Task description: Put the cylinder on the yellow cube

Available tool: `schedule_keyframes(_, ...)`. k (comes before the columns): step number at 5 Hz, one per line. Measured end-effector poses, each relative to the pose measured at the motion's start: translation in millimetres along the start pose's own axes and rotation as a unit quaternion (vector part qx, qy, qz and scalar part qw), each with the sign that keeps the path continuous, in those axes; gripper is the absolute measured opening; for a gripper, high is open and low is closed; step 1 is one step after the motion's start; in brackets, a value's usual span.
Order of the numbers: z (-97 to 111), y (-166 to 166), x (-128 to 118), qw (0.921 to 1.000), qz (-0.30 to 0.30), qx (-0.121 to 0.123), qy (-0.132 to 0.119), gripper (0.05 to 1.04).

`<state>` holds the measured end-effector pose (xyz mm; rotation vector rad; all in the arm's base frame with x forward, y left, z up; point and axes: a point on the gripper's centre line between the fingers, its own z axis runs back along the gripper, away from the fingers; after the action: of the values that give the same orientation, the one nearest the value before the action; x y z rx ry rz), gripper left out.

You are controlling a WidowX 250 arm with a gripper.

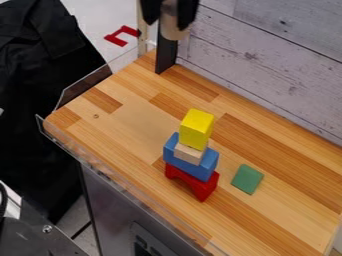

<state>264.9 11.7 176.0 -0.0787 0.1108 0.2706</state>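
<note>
At the top edge of the camera view, my gripper (169, 11) is shut on a light wooden cylinder (174, 29), whose lower part hangs below the black fingers. The yellow cube (197, 128) tops a stack near the middle of the wooden surface, lower in the view than the gripper and well apart from it. Beneath the cube are a small natural-wood block (190, 153), a blue notched block (191, 164) and a red arch-shaped block (192, 182) at the bottom. Nothing rests on the cube's top.
A green block (248, 179) lies on the wooden tabletop (127, 120) right of the stack. A black upright post (166, 54) stands at the back edge beside the whitewashed plank wall (267, 55). Clear plastic edging (83, 86) borders the left side. Beyond it lies a red piece (121, 36).
</note>
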Motion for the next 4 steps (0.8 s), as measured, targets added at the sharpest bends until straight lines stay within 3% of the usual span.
schedule_keyframes(4,-38.6,-18.0,-28.0,0.9964,-0.010,-0.012,0.083,0.478)
